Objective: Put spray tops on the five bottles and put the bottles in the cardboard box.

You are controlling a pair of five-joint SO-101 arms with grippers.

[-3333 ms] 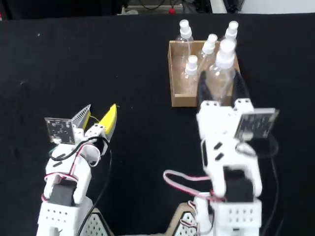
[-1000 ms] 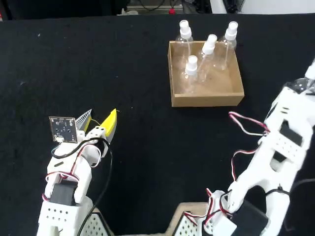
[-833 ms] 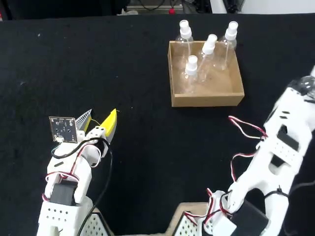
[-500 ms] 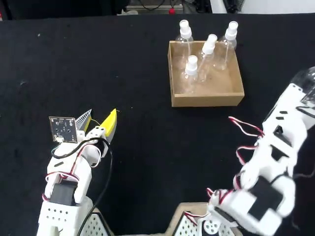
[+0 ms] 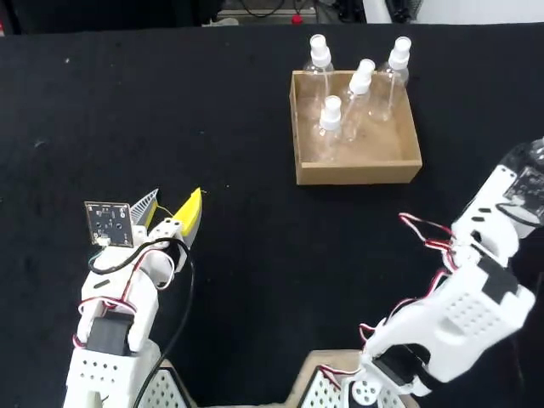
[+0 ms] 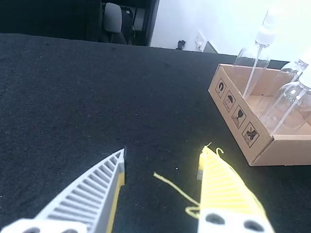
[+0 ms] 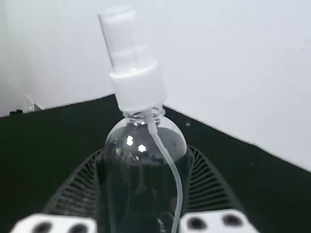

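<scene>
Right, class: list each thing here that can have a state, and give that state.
Cardboard box: open-topped, partly filled.
Four bottles: standing in the box, spray tops on.
Fifth bottle: spray top on, held outside the box.
Left tool: open, empty.
Right tool: shut on that bottle.

Over the table [image 5: 170, 102], matt black cloth with a fine, fuzzy nap and a few pale specks of lint. For the cardboard box [image 5: 357, 174], dull brown board, papery, with black print on one outer wall. In the four bottles [image 5: 327, 138] standing inside, clear glossy plastic catching small highlights; on them, spray tops [image 5: 331, 108] of smooth white plastic. Same clear, shiny wall on the held bottle [image 7: 141, 170], with a translucent tube within. On the left gripper [image 6: 163, 155], ribbed matt plastic, grey on one side and yellow on the other, with stray yellow strands. On the right gripper [image 7: 146, 160], black ribbed plastic. Smooth white moulded plastic on the arms [image 5: 110, 323].
</scene>
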